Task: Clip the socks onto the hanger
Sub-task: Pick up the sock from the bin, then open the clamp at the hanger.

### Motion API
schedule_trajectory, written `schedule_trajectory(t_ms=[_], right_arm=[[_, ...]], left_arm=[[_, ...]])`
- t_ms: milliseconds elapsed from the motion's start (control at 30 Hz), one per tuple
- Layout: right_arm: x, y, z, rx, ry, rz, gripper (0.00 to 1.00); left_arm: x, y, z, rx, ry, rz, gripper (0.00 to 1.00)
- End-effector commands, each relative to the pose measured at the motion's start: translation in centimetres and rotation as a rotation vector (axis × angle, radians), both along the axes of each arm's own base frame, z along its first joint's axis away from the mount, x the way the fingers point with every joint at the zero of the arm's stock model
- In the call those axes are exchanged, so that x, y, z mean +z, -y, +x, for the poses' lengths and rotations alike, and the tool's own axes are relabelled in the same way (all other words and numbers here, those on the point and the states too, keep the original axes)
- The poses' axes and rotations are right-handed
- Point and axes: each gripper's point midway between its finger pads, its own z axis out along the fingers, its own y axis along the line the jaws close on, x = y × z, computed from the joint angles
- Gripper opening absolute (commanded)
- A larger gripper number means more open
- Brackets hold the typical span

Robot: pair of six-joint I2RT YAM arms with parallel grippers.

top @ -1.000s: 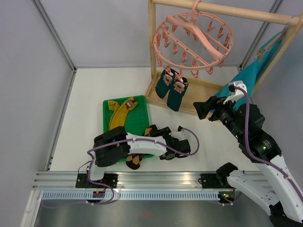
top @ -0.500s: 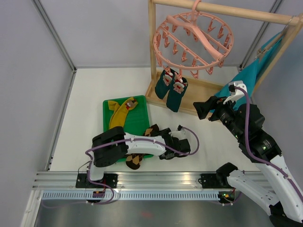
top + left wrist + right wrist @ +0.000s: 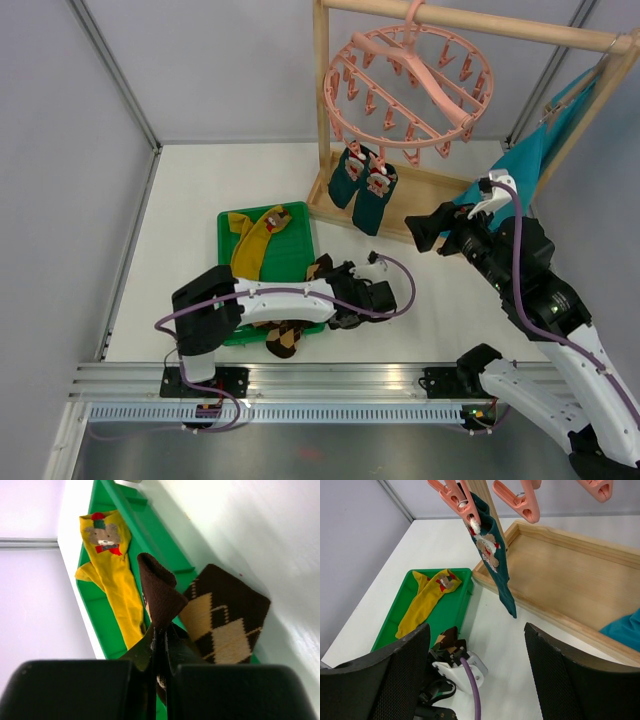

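The left gripper (image 3: 160,647) is closed on the brown cuff of an argyle sock (image 3: 159,592), at the right rim of the green tray (image 3: 222,232). A second argyle sock (image 3: 283,338) lies across the tray's near rim. The yellow sock (image 3: 256,238) lies flat in the tray's far half. The right gripper (image 3: 420,232) hangs open, well right of the tray, above the white table (image 3: 190,190). The hanger (image 3: 410,85) hangs beyond the tray's far right corner, with two teal socks (image 3: 362,182) clipped to its near edge.
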Motion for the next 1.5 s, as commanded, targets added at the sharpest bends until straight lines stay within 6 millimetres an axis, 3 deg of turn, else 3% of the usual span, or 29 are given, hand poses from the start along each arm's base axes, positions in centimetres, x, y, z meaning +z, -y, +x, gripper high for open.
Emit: schedule_trajectory(t_ms=[0,67,200,233,300,333,467,600,733,867,1100,1167,1300,1467], right_arm=[[1.6,-0.4,0.2,0.008,0.032,0.038,0.82],[1.8,-0.5,0.3,0.011,0.032,0.037,0.82],[2.6,-0.6,0.7,0.011,0.026,0.021,0.82],[3.7,-0.6,0.6,0.013,0.041,0.028,0.82],[4.1,-0.7,1.0,0.008,0.035,0.009,0.82],[5.3,-0.5,1.0,0.006,0.054,0.015,0.82],[6.9,-0.7,1.9,-0.004,0.058,-0.004,0.83],[8.8,-0.7,2.1,-0.005,0.077,-0.016,0.82],[9.8,0.4,3.1,-0.077,0.079,-0.056,0.83],[11.1,0.8,3.6,-0.099,0.080,-0.093,0.83],[9.4,1.8,4.6,-0.154,0.021,-0.199,0.82],[8.8,2.4,4.8,-0.183,0.006,-0.227,0.82],[7.0,4.0,5.4,-0.256,-0.021,-0.316,0.79],[4.9,5.0,6.9,-0.314,0.004,-0.415,0.79]], left_arm=[[3.1,-0.9,0.5,0.022,0.034,-0.085,0.02],[4.0,-1.2,0.7,0.027,0.025,-0.122,0.02],[8.3,-1.0,0.8,0.009,0.006,-0.303,0.02],[10.9,-0.9,0.5,-0.015,0.015,-0.396,0.02],[13.1,0.6,-0.3,-0.101,-0.033,-0.520,0.02],[14.7,1.0,-0.7,-0.139,-0.041,-0.588,0.02],[20.7,3.2,-4.2,-0.386,-0.137,-0.849,0.02],[23.4,5.0,-6.5,-0.557,-0.191,-0.964,0.02],[24.9,6.5,-7.3,-0.654,-0.205,-1.038,0.02],[25.0,8.3,-6.6,-0.698,-0.222,-1.090,0.02],[25.8,11.9,-5.5,-0.830,-0.298,-1.213,0.02],[26.8,12.9,-5.4,-0.880,-0.303,-1.243,0.02],[26.2,14.9,-3.7,-0.892,-0.355,-1.284,0.02],[26.6,16.0,-1.5,-0.910,-0.357,-1.333,0.02]])
